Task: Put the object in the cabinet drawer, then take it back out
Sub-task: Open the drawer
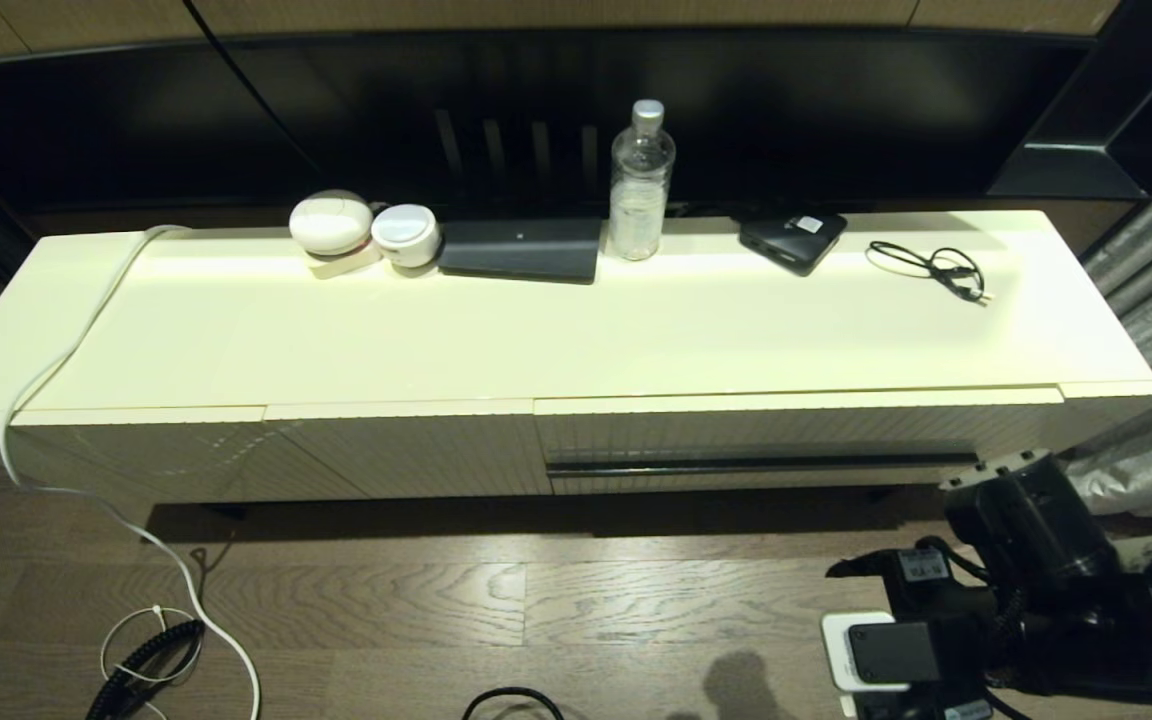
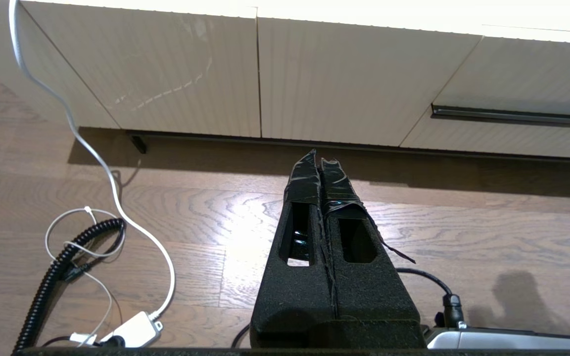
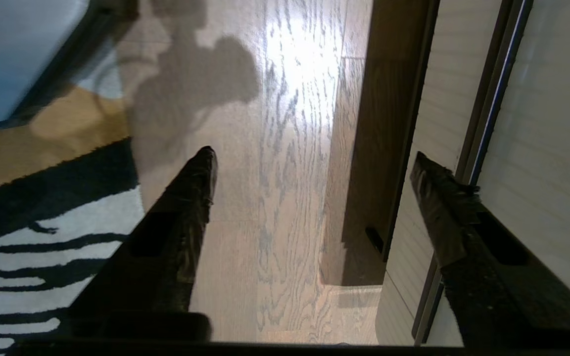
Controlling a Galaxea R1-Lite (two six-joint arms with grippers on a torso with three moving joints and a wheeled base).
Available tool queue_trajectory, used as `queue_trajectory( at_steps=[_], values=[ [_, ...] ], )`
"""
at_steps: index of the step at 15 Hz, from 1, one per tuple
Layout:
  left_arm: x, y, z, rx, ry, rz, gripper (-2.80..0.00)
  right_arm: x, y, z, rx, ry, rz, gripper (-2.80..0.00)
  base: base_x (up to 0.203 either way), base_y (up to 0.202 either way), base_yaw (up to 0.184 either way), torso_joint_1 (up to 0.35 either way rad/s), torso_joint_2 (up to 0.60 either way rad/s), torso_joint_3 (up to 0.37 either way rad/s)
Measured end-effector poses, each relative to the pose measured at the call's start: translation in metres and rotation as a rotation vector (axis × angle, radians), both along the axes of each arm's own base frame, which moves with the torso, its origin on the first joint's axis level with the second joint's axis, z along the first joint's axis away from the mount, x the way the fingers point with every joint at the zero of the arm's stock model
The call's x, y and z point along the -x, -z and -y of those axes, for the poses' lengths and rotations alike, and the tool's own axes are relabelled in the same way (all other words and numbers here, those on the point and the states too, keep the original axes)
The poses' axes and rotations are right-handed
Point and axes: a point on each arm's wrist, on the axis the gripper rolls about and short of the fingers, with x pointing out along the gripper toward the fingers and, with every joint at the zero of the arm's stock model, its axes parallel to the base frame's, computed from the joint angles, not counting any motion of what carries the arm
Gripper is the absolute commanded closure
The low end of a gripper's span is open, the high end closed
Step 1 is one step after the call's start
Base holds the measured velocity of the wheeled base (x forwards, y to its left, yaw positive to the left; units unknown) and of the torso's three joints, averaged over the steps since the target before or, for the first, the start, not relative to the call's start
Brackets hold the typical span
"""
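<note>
The cabinet drawer (image 1: 786, 432) is pushed in flush, its ribbed cream front crossed by a long dark handle slot (image 1: 761, 464). The object is out of view. My right gripper (image 3: 312, 154) is open and empty, low in front of the drawer's right end. One of its fingers (image 3: 443, 207) lies right by the slot (image 3: 488, 99), the other over the wooden floor. In the head view only the right arm (image 1: 1031, 545) shows, below the drawer's right end. My left gripper (image 2: 320, 157) is shut on nothing, parked over the floor in front of the ribbed door panels (image 2: 344, 79).
On the cabinet top stand a clear bottle (image 1: 641, 185), a flat black box with a sticker (image 1: 793, 238), a thin cable coil (image 1: 931, 265), a dark flat case (image 1: 521, 248) and two white round items (image 1: 331, 222). A white cable (image 1: 86, 480) trails onto the floor. A black-and-white rug (image 3: 27, 237) lies behind.
</note>
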Motion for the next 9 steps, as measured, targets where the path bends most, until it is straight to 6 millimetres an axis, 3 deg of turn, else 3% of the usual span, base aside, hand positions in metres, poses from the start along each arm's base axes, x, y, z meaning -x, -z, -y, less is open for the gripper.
queue_trajectory(
  at_steps=[5,9],
  values=[
    [0.000,0.000,0.000,0.000,0.000,0.000,0.00,-0.053,0.018,-0.004,0.007,0.070,-0.010,-2.80,0.000,0.000,0.000,0.000,0.00,0.000],
    [0.000,0.000,0.000,0.000,0.000,0.000,0.00,-0.084,0.033,-0.006,-0.009,0.108,0.015,-2.80,0.000,0.000,0.000,0.000,0.00,0.000]
  ],
)
